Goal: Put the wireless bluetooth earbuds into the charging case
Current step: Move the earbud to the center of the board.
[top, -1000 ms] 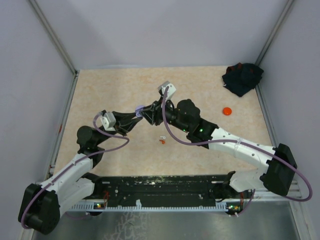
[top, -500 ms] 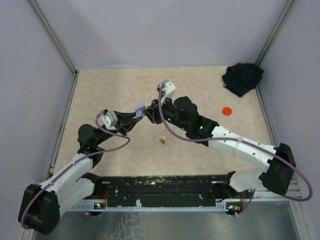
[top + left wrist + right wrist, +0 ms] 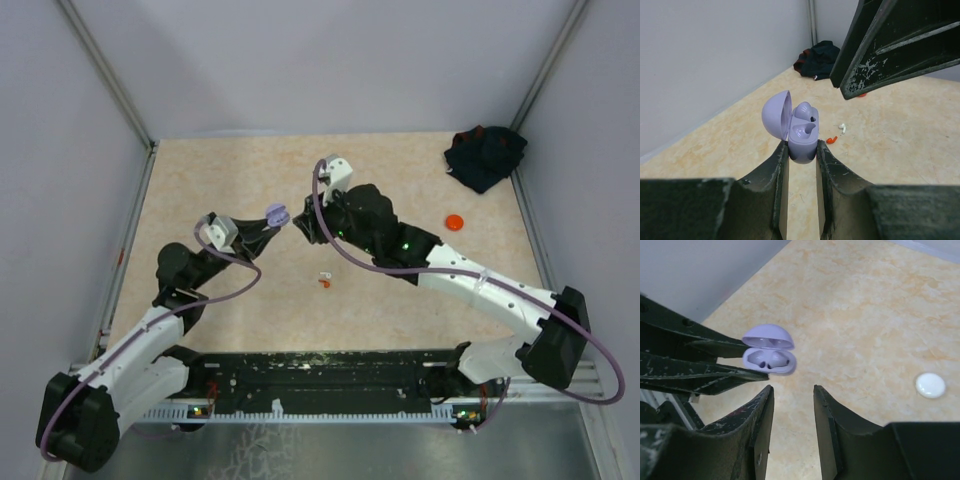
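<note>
Our left fingers (image 3: 772, 175) clamp the open charging case (image 3: 801, 135) above the table (image 3: 200, 180); our right fingers (image 3: 759, 417) stand apart, empty; loose earbuds (image 3: 325, 281) lie on it; we should hold the case level.

We lose the base of the lavender charging case (image 3: 801, 131) between the fingers of the left gripper (image 3: 801, 149). The right gripper (image 3: 841, 86) runs off the left wrist view's top edge. From above, the earbuds (image 3: 324, 280) are specks to us.
</note>
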You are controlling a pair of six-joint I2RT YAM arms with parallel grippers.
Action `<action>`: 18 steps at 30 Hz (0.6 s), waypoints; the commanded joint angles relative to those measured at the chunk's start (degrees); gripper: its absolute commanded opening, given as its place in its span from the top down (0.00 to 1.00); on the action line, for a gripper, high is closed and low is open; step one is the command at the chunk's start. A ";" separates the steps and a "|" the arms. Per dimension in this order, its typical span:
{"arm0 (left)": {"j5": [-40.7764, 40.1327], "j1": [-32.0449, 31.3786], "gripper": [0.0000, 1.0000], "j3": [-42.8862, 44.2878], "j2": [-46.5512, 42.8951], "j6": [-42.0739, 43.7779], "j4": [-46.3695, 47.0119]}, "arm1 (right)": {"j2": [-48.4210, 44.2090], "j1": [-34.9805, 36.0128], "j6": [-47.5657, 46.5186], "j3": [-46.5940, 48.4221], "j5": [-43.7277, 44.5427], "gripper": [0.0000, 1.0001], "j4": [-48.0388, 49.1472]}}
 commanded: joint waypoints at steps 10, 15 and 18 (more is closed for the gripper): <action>-8.24 0.30 1.00 3.38 -0.14 1.42 -6.54 | 3.24 -16.78 -4.12 -2.98 1.57 0.62 -7.45; -7.73 0.25 1.00 3.55 0.15 1.37 -6.80 | 8.14 -22.04 -6.16 -3.60 -1.16 0.62 -5.60; -7.68 0.33 1.00 3.54 0.23 1.45 -6.85 | 12.23 -24.01 -6.73 -3.06 -1.82 0.64 -5.00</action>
